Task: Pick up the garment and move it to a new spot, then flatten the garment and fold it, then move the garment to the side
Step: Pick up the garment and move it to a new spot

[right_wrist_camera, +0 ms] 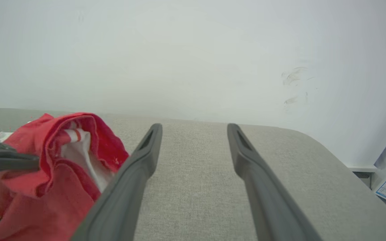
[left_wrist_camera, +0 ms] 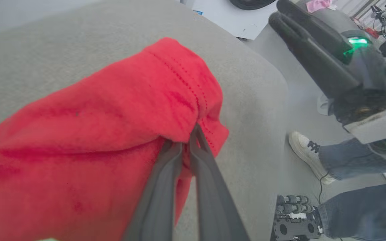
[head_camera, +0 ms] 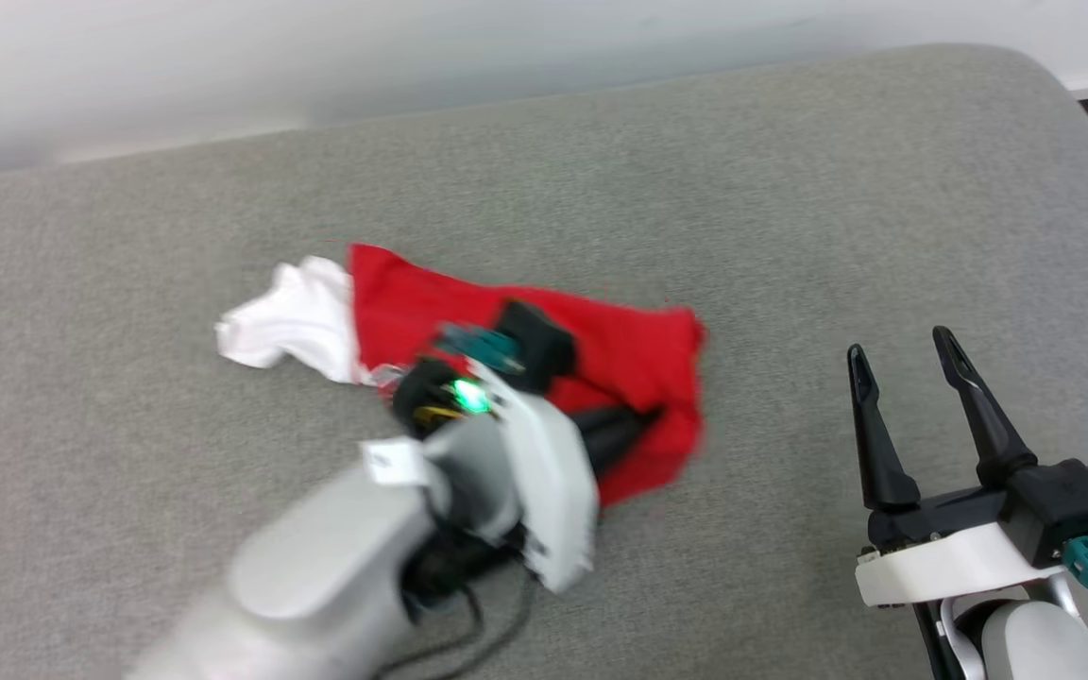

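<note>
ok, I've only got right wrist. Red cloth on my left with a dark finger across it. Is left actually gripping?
Observer: Yes. In the left wrist view the left gripper is shut on a red fold of the garment.
Operator: Anyone near?
Observer: A person's white shoe and jeans leg stand just past the grey cushion edge.
Operator: Shirt flat yet?
Observer: No. Head view: crumpled, white sleeve bunched at its left end.
</note>
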